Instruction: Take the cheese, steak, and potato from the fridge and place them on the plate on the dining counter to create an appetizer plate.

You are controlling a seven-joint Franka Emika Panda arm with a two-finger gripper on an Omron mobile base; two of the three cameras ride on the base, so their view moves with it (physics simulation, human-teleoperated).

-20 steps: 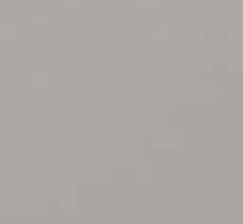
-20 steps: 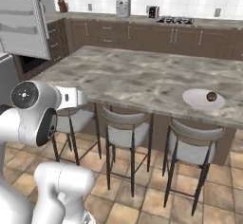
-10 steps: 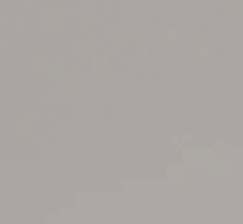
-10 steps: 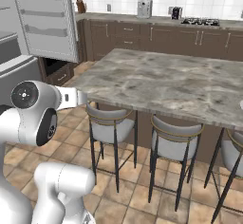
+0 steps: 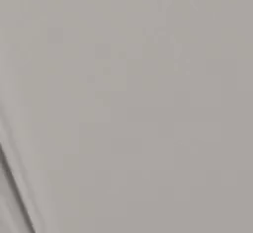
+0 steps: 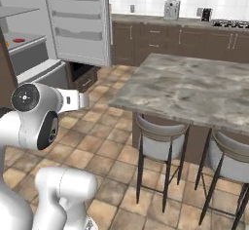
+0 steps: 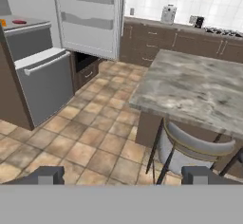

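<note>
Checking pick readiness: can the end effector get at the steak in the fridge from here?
Probably not yet. The steak lies on a shelf of the open fridge, far across the floor from the open, empty end effector; the base must drive closer.

Two stools on tan floor tiles (toaster behind).

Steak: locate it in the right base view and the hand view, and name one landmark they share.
Right base view: the steak lies on a fridge shelf at the far left, in the upper third.
Hand view: the steak lies on that shelf in the upper left corner, just right of the cheese.
Shared landmark: the open fridge door, right of the steak in both.
</note>
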